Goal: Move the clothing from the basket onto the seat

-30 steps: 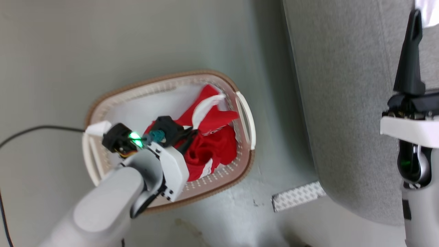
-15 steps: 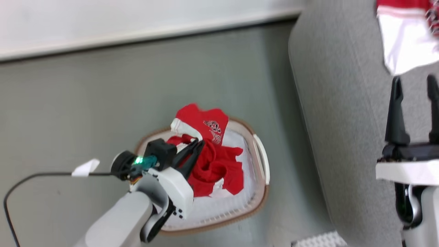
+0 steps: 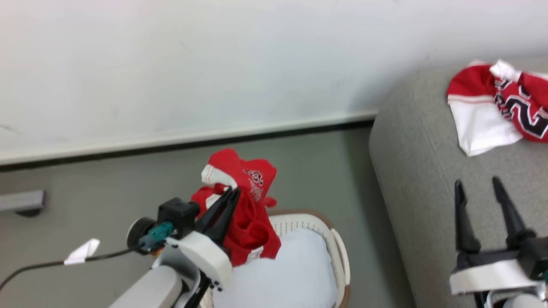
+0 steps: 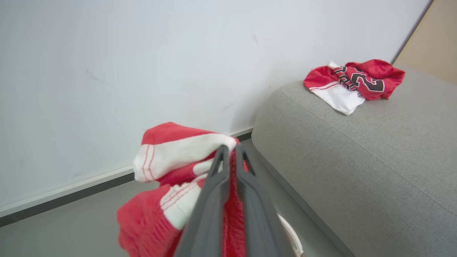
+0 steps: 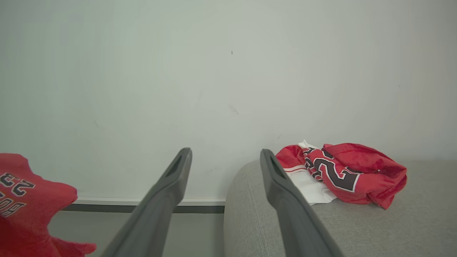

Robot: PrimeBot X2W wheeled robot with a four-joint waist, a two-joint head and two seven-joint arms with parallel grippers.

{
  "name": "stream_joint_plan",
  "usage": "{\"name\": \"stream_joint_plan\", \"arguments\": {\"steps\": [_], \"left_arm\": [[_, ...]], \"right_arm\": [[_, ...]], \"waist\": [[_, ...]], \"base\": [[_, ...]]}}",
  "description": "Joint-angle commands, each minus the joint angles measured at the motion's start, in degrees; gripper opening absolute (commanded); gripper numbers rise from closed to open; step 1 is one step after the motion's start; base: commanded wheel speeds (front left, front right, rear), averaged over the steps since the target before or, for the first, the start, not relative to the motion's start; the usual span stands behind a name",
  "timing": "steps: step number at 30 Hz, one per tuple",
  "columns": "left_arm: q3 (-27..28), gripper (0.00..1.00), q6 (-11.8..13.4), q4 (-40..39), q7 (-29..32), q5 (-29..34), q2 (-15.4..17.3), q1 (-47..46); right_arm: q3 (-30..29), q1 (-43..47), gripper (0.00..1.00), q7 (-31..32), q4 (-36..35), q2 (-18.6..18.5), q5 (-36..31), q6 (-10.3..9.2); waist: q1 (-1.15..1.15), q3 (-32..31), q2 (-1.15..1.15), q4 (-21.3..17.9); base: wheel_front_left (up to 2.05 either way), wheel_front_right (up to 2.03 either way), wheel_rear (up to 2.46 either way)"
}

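Observation:
My left gripper (image 3: pixel 231 196) is shut on a red and white jersey (image 3: pixel 246 201), one piece of the clothing, which hangs bunched above the far left end of the basket (image 3: pixel 340 250). In the left wrist view the fingers (image 4: pixel 228 167) pinch the red cloth (image 4: pixel 171 153) close together. Another jersey (image 3: pixel 492 107) with black-and-white lettering lies crumpled on the grey seat (image 3: pixel 419 205), towards its far end. My right gripper (image 3: pixel 476 183) stands open above the seat's near part with nothing between its fingers; its own view (image 5: pixel 225 153) faces that jersey (image 5: pixel 342 171).
A plain pale cloth (image 3: pixel 291 273) fills the bottom of the basket. A white wall with a dark baseboard (image 3: pixel 214 139) runs behind. A black cable with a white tag (image 3: pixel 81 252) hangs from my left gripper over the grey floor at the left. A narrow floor gap separates basket and seat.
The head camera has tilted up towards the wall. My left gripper has risen with the jersey, pulling it out of the basket. The right gripper stays open over the seat.

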Motion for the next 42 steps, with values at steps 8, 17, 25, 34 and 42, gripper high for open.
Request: {"name": "stream_joint_plan", "arguments": {"steps": [8,17,25,34,42], "left_arm": [[1.0,0.00,1.6,-3.9,0.4,-1.9,2.7,4.8],[1.6,0.00,3.3,-11.3,2.7,-2.1,5.5,6.1],[1.2,0.00,3.3,-16.7,3.9,-2.3,5.8,5.5],[-0.7,0.00,1.7,-17.6,5.1,-2.5,4.9,4.0],[-2.7,0.00,0.5,-18.2,5.8,-2.3,4.0,3.6]], "right_arm": [[2.6,7.2,1.00,0.0,2.1,-0.1,-0.2,-0.13],[9.4,7.1,1.00,0.0,1.1,-0.7,2.2,-0.13],[27.2,0.4,1.00,0.1,1.3,-8.4,9.3,-0.14],[47.0,-12.9,1.00,0.7,3.0,-16.4,19.5,-0.13],[60.1,-22.8,1.00,0.4,6.4,-17.5,26.5,-0.13]], "waist": [[0.02,-10.6,0.00,2.0],[0.02,-11.4,0.00,2.2],[0.02,-10.8,0.00,2.5],[0.02,-10.8,0.00,3.5],[0.02,-10.9,0.00,4.3]], "base": [[0.00,0.00,0.00],[0.00,0.00,0.00],[0.00,0.00,0.00],[0.00,0.00,0.00],[0.00,0.00,0.00]]}}
